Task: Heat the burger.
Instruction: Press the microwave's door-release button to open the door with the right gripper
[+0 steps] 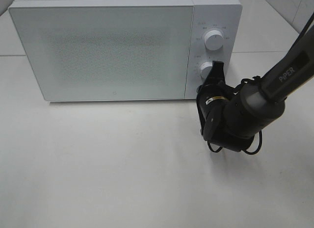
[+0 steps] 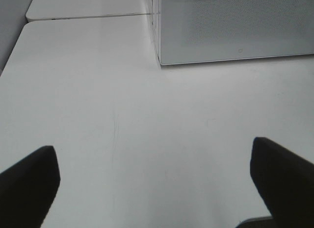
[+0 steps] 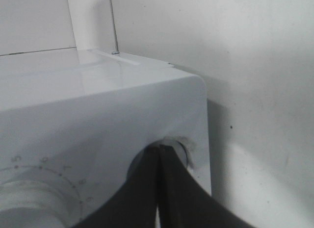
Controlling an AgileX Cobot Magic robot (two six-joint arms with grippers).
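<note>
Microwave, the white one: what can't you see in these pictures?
- Inside the white box-shaped microwave: exterior high view, its closed speckled door hides it; no burger shows.
- Lower round white knob: exterior high view, the black right gripper covers part.
- Dial markings: right wrist view, blurred and cut off by the edge.

High cam looked steeply down on the boxy white microwave [image 1: 103, 51] from the front. Left wrist cam sat low over the white tabletop [image 2: 122, 130], facing that microwave's corner. Right wrist cam was pressed close to its round white knob [image 3: 182, 143].
</note>
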